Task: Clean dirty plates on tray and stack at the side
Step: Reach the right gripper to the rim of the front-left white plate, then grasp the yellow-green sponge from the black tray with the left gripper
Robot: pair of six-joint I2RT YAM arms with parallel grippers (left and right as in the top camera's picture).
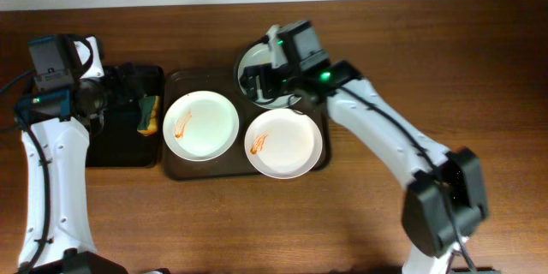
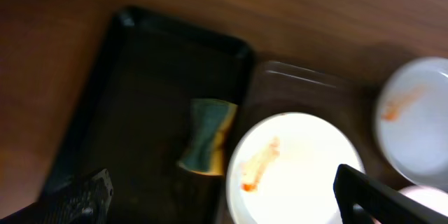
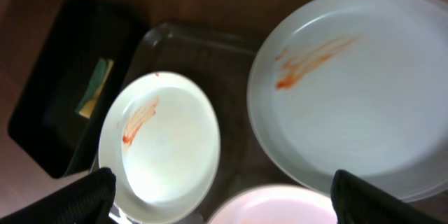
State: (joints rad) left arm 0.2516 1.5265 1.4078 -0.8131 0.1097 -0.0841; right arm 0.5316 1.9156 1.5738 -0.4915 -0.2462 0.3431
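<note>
Three smeared plates lie on the dark brown tray (image 1: 175, 166): a left one (image 1: 201, 126), a front right one (image 1: 284, 143) and a back one (image 1: 253, 56). My right gripper (image 1: 262, 81) hovers open and empty over the back plate. In the right wrist view (image 3: 231, 199) the back plate (image 3: 350, 91) is large, with the left plate (image 3: 161, 147) and the front plate's rim (image 3: 280, 206) below. My left gripper (image 1: 127, 81) is open and empty above the black tray. In the left wrist view (image 2: 227, 203) the left plate (image 2: 294, 168) and another plate (image 2: 416, 122) show.
A smaller black tray (image 1: 120, 141) lies left of the brown tray and holds a green and yellow sponge (image 1: 150, 113). The sponge also shows in the left wrist view (image 2: 208, 136) and the right wrist view (image 3: 94, 87). Bare wooden table lies in front and to the right.
</note>
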